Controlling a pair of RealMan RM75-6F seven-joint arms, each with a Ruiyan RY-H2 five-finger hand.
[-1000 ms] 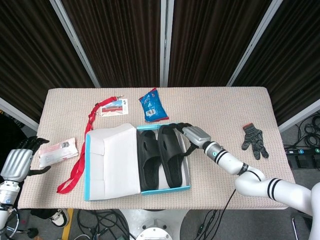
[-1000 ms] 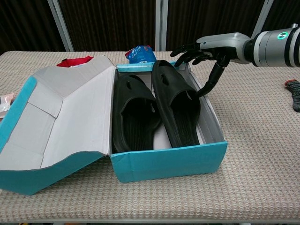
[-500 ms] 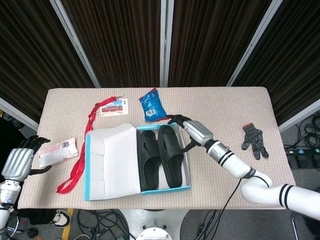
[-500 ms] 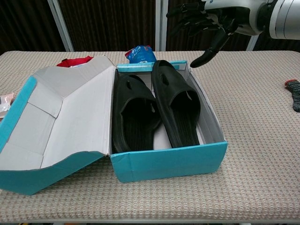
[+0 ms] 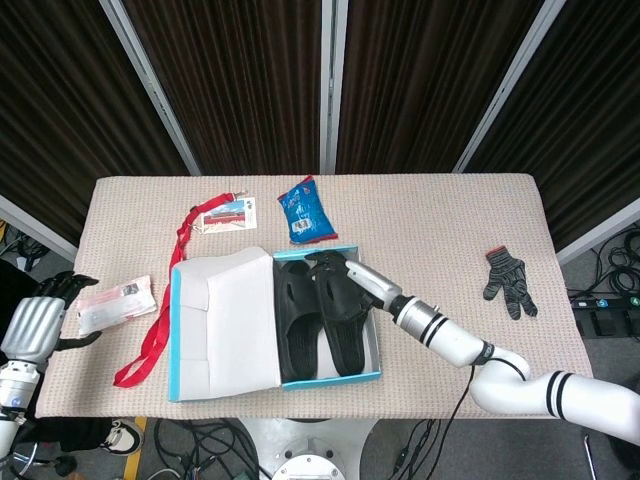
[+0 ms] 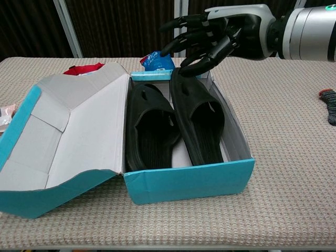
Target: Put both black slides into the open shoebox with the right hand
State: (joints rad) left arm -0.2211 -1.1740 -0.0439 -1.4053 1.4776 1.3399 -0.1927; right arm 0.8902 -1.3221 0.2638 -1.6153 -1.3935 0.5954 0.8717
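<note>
Chest view shows both black slides (image 6: 176, 126) lying side by side inside the open shoebox (image 6: 191, 181). My right robot hand (image 6: 207, 39) hovers over the far end of the right slide, fingers spread, holding nothing. I judge the sound finish is pressing that raised end down gently.

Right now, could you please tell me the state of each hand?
Left hand: open, holding nothing, off the table's left edge.
Right hand: open, fingers spread above the far end of the right slide, holding nothing.
</note>
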